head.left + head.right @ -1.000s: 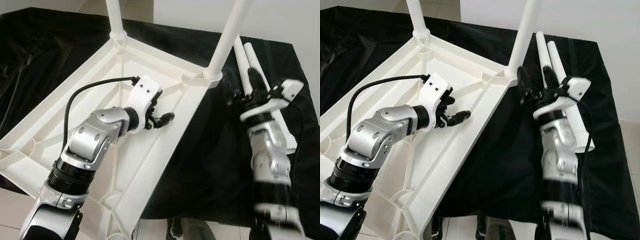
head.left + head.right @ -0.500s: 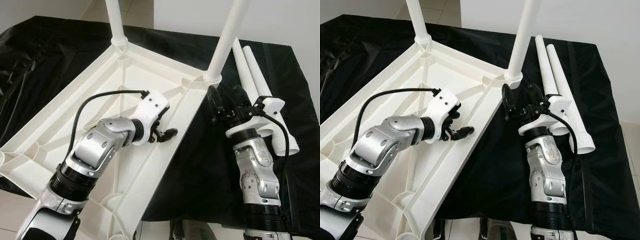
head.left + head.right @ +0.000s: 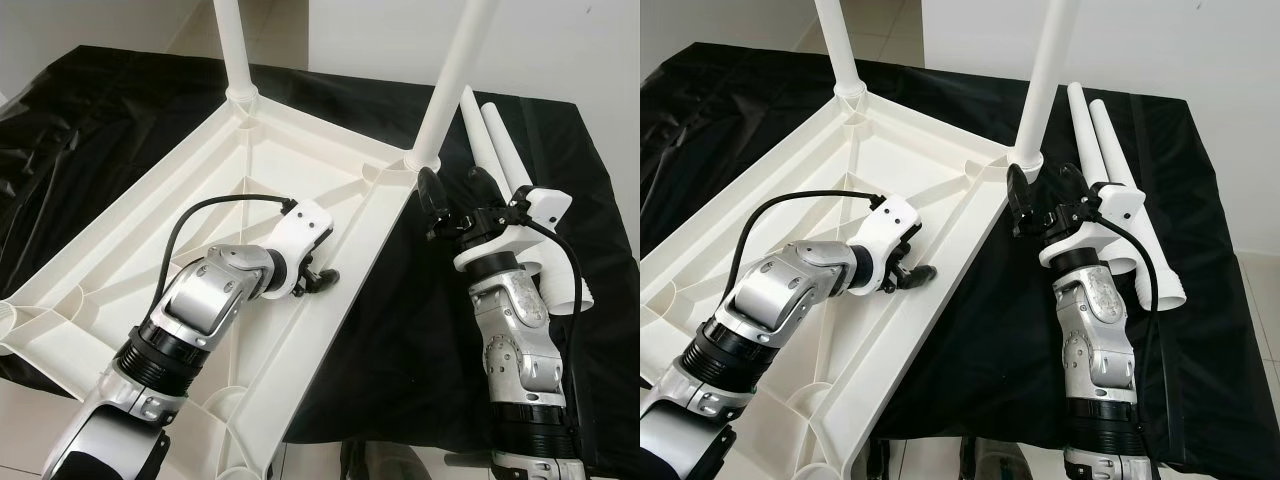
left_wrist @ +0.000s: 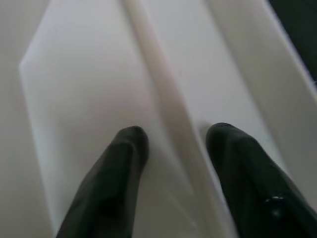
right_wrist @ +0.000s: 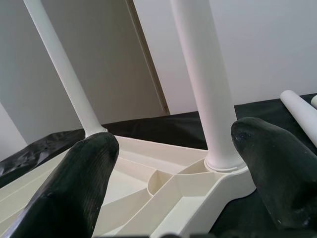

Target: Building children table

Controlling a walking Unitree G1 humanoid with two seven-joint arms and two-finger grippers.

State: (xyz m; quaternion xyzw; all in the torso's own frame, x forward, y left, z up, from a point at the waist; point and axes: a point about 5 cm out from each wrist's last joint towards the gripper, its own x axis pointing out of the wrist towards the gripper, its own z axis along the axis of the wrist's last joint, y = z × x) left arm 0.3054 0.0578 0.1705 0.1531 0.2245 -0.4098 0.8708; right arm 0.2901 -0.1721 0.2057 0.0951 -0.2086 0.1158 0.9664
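Fingers of my right gripper (image 3: 1048, 200) spread open just before the upright leg (image 3: 1043, 85) socketed in the upturned tabletop (image 3: 120, 250), while my left gripper (image 3: 318, 272), open, straddles a rib inside it; spare legs (image 3: 1110, 170) lie beside.

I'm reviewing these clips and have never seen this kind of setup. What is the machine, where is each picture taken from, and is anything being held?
It is a humanoid robot. Two pictures come from cameras in its head, two from its wrists. An upturned white table top lies on a black cloth, with two legs already standing in its far corners. Two spare legs lie beside it. The left hand, open, straddles a rib inside the top. The right hand is open near the fitted leg at the corner. Nothing is held.
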